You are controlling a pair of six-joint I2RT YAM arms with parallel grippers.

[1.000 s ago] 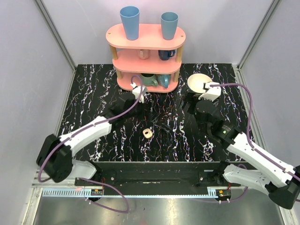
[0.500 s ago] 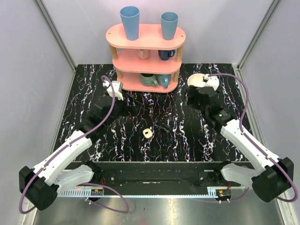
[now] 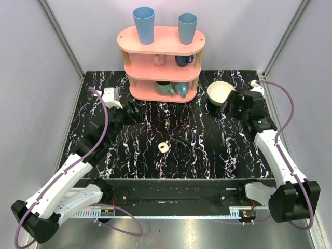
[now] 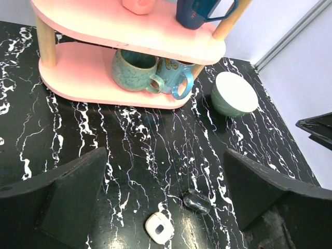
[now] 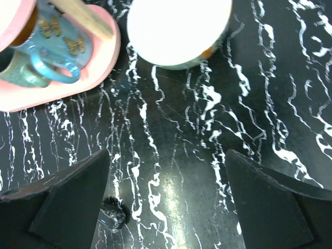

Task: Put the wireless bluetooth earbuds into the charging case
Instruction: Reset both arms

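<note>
The charging case point(image 3: 164, 147) is a small cream-white rounded square lying on the black marbled table near the middle; it also shows low in the left wrist view point(image 4: 159, 227), with one dark hollow on top. The earbuds are out of view in every frame. My left gripper point(image 3: 136, 115) hovers left of the case and a little beyond it, jaws wide open point(image 4: 165, 161) and empty. Far to the right, beside the bowl, my right gripper point(image 3: 228, 102) stands open point(image 5: 167, 158) with bare table between its fingers.
A small glossy dark-clear object point(image 4: 197, 201) lies just right of the case, seen also in the right wrist view point(image 5: 114, 213). A cream bowl point(image 3: 220, 92) stands at the back right. A pink shelf point(image 3: 162, 62) with mugs point(image 4: 136, 71) and blue cups stands at the back.
Both arms have swung outward. The left gripper moved left from in front of the shelf. The right gripper moved right, uncovering the bowl. The case has not moved.
</note>
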